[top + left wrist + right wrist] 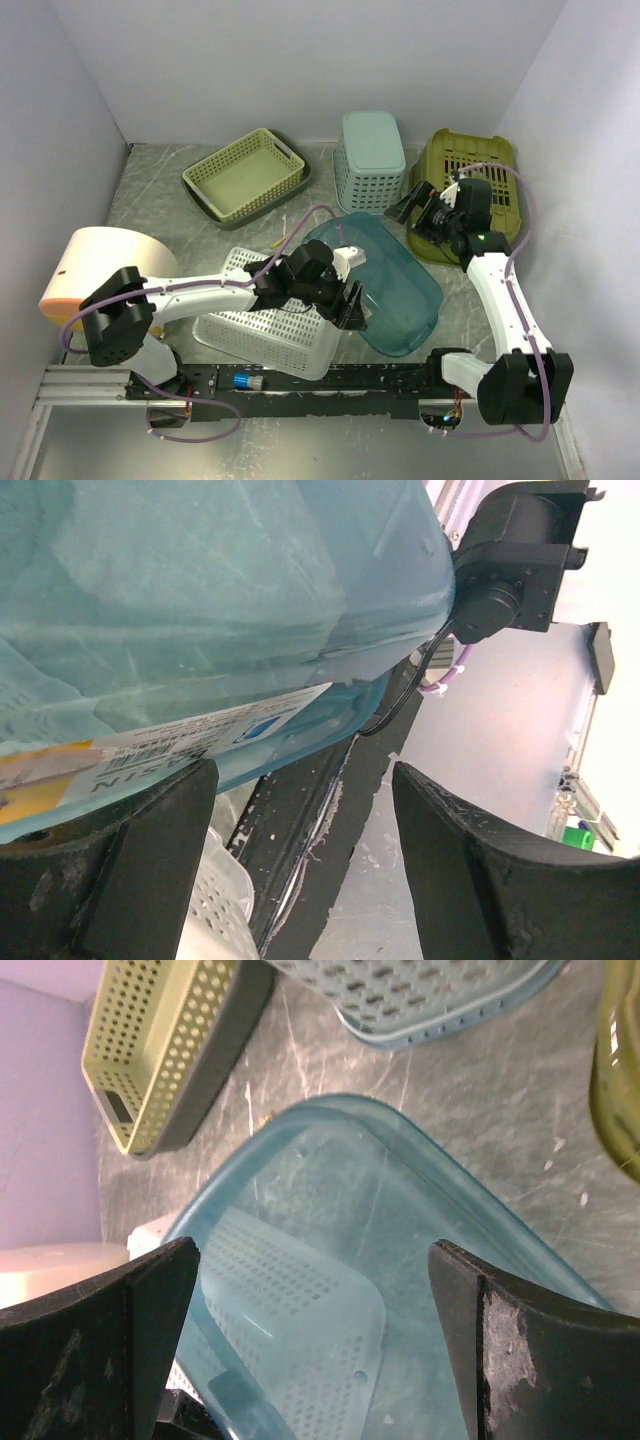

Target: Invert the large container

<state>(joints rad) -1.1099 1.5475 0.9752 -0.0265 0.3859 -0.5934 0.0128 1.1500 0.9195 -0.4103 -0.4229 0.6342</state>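
Observation:
The large container is a translucent teal basin [385, 280] at the table's middle. It lies open side up and tilted, its left part resting on an overturned white perforated basket [265, 330]. My left gripper [350, 300] is open at the basin's near-left rim. In the left wrist view the basin's labelled wall [200, 600] sits just above my open left gripper [300, 860], with nothing between the fingers. My right gripper [415, 205] is open and empty, hovering beyond the basin's far right edge. The right wrist view looks down into the basin [400, 1290] between the fingers of the open right gripper [315, 1350].
A pale green basket in a dark tray [245, 175] stands at the back left. An upturned light teal basket [372, 160] is at the back middle, an olive basket [470, 190] at the back right. A beige roll [100, 265] stands left. A metal rail [300, 380] runs along the near edge.

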